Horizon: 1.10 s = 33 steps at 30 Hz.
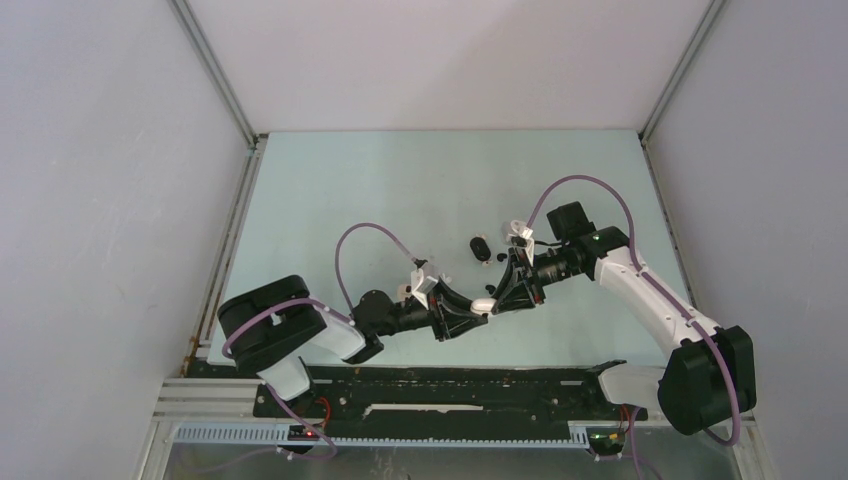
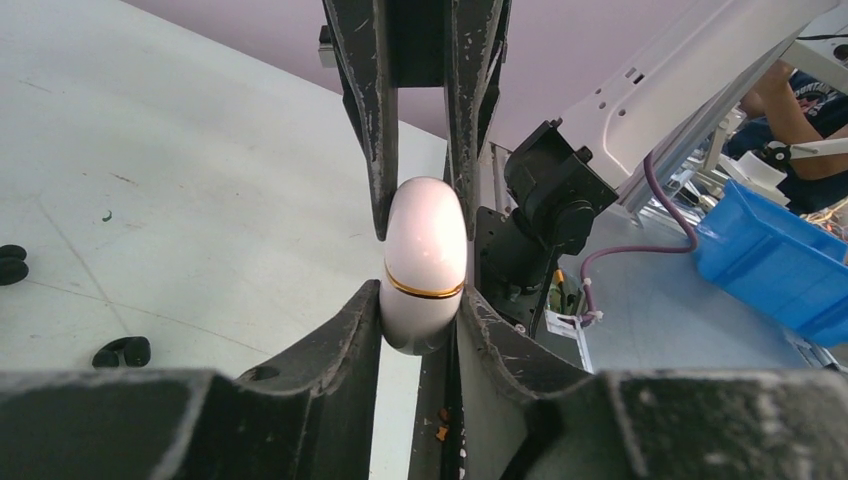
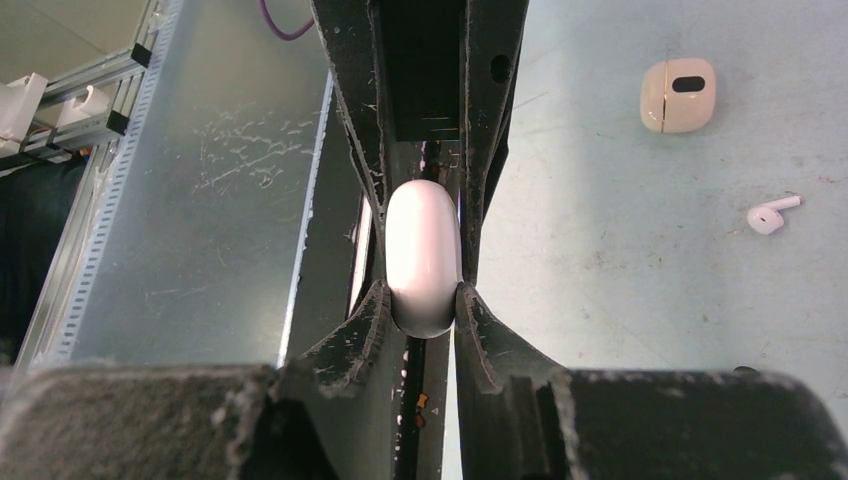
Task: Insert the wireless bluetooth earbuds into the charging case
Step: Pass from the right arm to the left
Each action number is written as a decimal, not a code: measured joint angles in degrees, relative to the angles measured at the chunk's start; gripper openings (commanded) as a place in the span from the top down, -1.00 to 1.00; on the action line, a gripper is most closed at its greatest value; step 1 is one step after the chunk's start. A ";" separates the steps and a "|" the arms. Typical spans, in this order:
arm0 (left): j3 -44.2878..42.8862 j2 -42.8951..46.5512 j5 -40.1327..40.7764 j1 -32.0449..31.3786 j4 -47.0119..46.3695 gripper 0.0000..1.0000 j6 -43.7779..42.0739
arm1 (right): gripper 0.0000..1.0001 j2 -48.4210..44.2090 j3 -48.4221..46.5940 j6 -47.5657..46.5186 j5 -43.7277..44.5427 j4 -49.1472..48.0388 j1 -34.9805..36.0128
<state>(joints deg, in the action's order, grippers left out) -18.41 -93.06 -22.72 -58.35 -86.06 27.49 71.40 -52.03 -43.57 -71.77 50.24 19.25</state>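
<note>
The white charging case (image 2: 424, 265), gold-banded, is held off the table (image 1: 400, 190) — left gripper (image 2: 420, 318) and right gripper (image 3: 421, 300) both clamp it from opposite ends. Near it on the table lie a white earbud (image 3: 772, 215), a beige case (image 3: 678, 95) and black earbuds (image 2: 122, 351).

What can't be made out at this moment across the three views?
- White case: its inside, and whether any bud sits in it. The fingers cover both sides in both wrist views, and it's too small from the top.
- Black earbuds: mere specks from the top; one is cut by the left wrist view's left edge.
- Cream case and white earbud: seen clearly only by the right wrist; small and partly hidden from above.
</note>
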 measured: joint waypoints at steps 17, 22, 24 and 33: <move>0.00 -0.02 -0.46 0.37 -0.02 0.24 1.01 | 0.69 0.00 0.00 -0.20 0.28 0.20 0.15; 0.00 -0.02 -0.48 0.37 0.00 0.21 1.03 | 0.69 0.02 0.00 -0.17 0.42 0.17 0.17; 0.00 -0.02 -0.50 0.35 -0.02 0.20 1.03 | 0.69 0.07 0.00 -0.17 0.46 0.17 0.17; 0.00 -0.04 -0.63 0.37 0.00 0.17 1.07 | 0.68 0.33 0.00 -0.17 0.57 0.17 0.20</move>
<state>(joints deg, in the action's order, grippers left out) -18.41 -93.10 -23.35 -57.98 -86.06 28.56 71.72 -52.03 -43.75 -71.20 50.41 19.44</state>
